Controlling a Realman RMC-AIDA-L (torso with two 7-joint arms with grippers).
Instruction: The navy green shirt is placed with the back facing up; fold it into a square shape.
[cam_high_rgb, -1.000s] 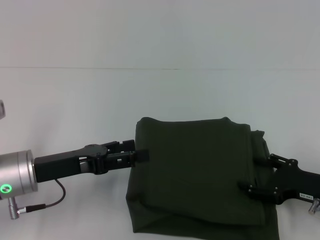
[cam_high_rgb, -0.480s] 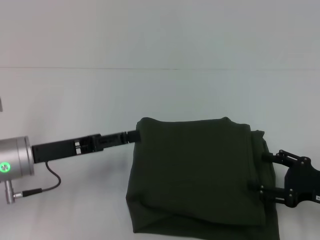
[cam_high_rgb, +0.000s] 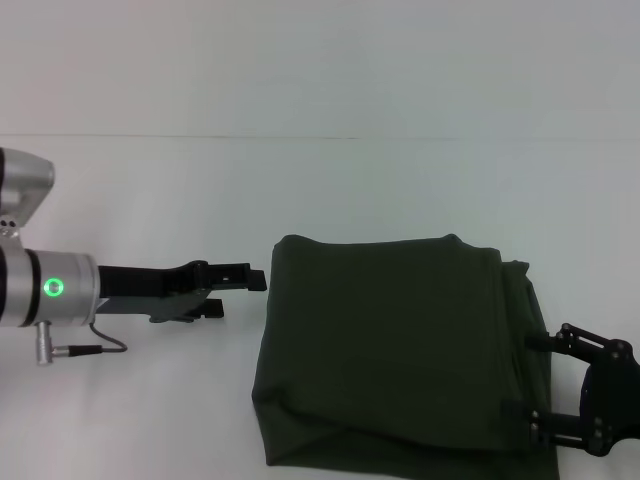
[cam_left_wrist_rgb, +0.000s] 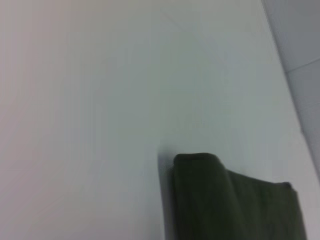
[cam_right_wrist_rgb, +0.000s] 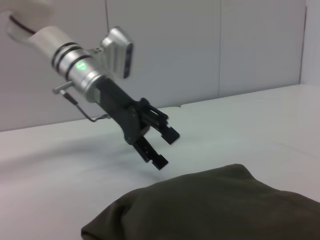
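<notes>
Nearest the robot, the right gripper (cam_high_rgb: 540, 380) sits at the shirt's right edge with jaws spread and nothing between them, while the shirt (cam_high_rgb: 390, 350) lies on the white bench (cam_high_rgb: 300, 190) already folded into a thick, roughly square bundle. It looks soft, light and limp — likely to sag and slide apart unless pinched through all layers at a corner or folded edge. Farther left, the left gripper (cam_high_rgb: 240, 278) hovers just off the shirt's left edge, jaws parted and empty.

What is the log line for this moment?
navy green shirt: folded, on table | left gripper: open, beside it | right gripper: open, at its edge
</notes>
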